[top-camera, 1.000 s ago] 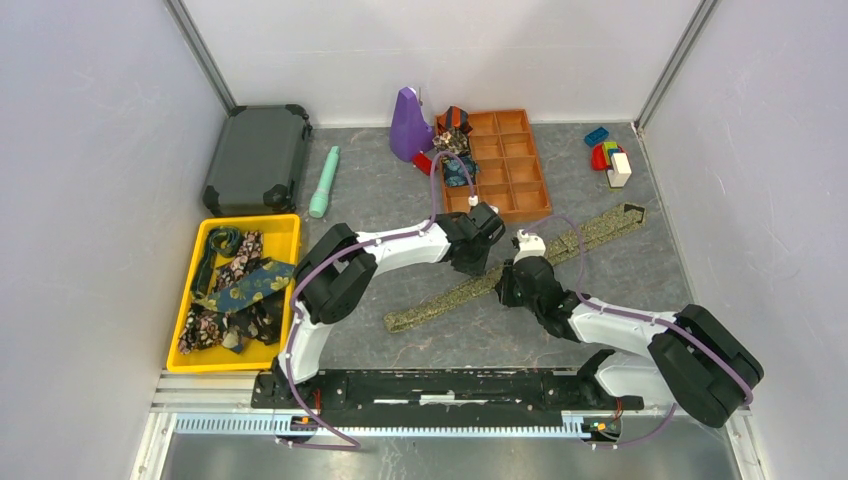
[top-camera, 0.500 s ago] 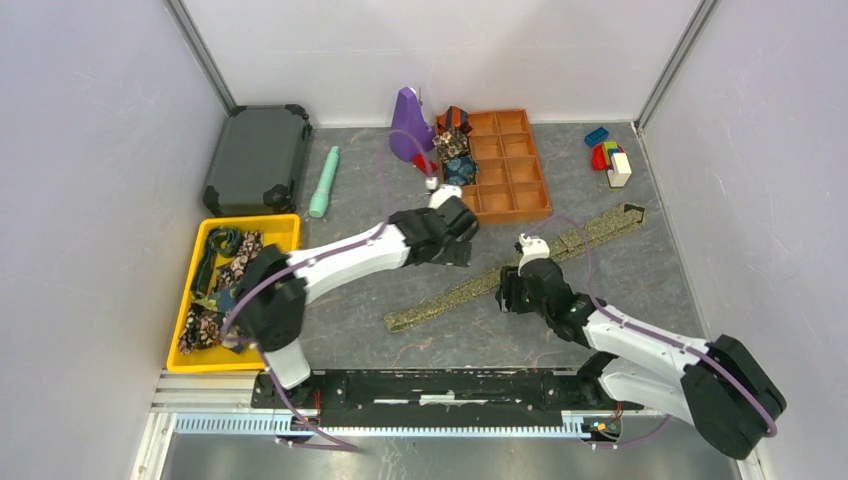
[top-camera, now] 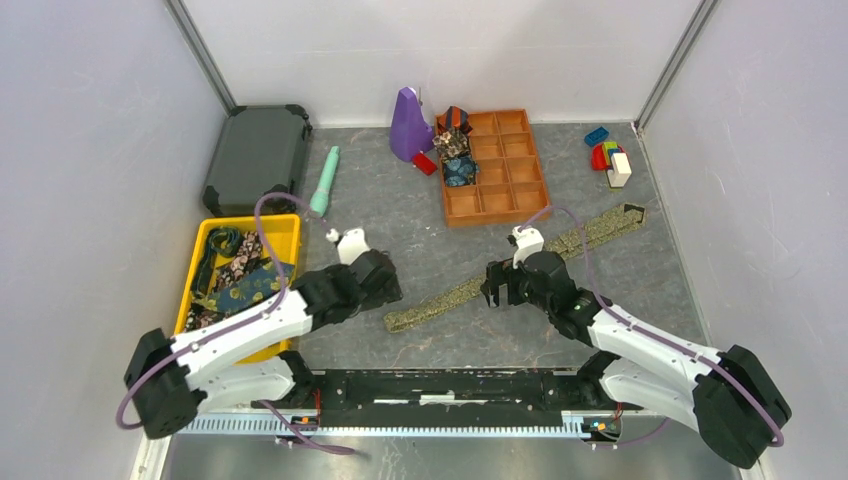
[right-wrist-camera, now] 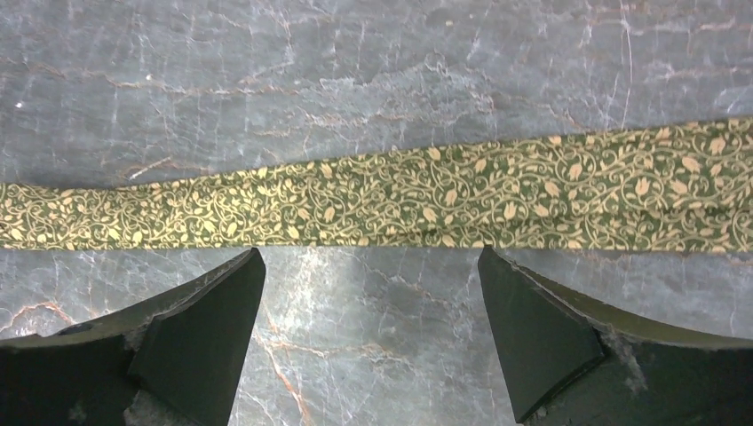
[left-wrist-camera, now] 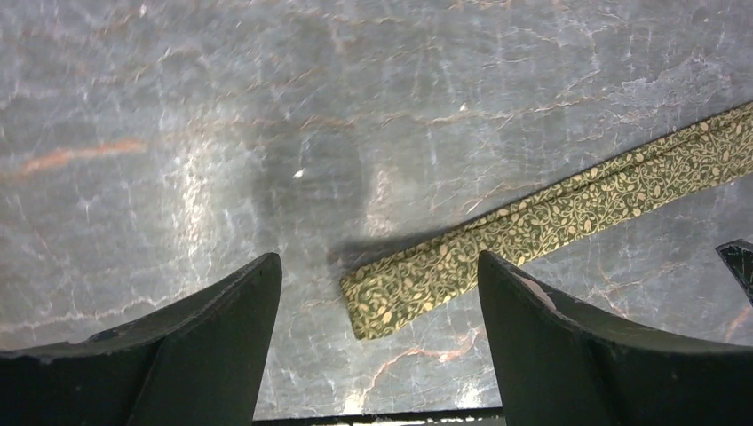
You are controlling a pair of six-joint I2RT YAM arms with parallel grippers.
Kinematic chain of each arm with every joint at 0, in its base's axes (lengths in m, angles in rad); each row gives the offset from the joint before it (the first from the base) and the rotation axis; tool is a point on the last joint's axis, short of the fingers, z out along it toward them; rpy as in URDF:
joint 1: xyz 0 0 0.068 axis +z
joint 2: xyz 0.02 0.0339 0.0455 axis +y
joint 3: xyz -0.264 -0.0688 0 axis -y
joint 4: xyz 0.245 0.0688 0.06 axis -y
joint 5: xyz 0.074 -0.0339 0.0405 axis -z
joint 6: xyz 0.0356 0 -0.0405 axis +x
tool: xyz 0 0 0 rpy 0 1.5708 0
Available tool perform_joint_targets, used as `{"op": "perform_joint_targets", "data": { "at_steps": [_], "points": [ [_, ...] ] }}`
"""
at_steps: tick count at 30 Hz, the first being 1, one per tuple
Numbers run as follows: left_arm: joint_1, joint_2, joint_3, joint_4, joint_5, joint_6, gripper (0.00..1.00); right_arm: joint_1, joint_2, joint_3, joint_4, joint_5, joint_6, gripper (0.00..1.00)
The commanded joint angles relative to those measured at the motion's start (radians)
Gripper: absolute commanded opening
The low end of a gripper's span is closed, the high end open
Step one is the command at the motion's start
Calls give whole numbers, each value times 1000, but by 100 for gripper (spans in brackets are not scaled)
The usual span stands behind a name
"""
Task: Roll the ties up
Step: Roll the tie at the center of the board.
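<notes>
An olive-gold patterned tie (top-camera: 440,302) lies flat and unrolled, running diagonally from centre to right. My left gripper (top-camera: 386,291) hangs open just left of its narrow end. In the left wrist view that tie end (left-wrist-camera: 391,297) lies on the table between my spread fingers (left-wrist-camera: 377,259), untouched. My right gripper (top-camera: 497,285) is open at the tie's middle. The right wrist view has the tie (right-wrist-camera: 400,204) crossing just beyond the fingertips of the gripper (right-wrist-camera: 371,253). More ties (top-camera: 238,282) lie heaped in the yellow bin (top-camera: 285,225). Rolled ties (top-camera: 455,152) sit in the orange tray (top-camera: 500,180).
A dark case (top-camera: 258,158) stands at the back left with a teal cylinder (top-camera: 324,180) beside it. A purple object (top-camera: 408,125) stands next to the orange tray. Coloured toy blocks (top-camera: 608,157) lie at the back right. Grey walls close in both sides.
My left arm has swung from the tie's middle back to its narrow near end. Both grippers have opened wide. The right gripper rose slightly; the tie lies as before.
</notes>
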Motion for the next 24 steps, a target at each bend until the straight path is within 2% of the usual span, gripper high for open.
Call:
{"op": "perform_joint_targets", "data": {
  "at_steps": [1, 11, 17, 24],
  "points": [
    [-9, -136, -95, -18, 0, -227, 84, -2, 26, 30, 115, -12, -50, 98],
    [-115, -329, -314, -31, -36, -587, 68, -2, 130, -74, 322, -40, -54, 97],
    [-187, -338, -395, 42, -79, -751, 64, -2, 164, -115, 387, -36, -61, 97],
    [-248, -343, -446, 105, -126, -871, 56, -2, 177, -124, 394, -37, -63, 96]
  ]
}}
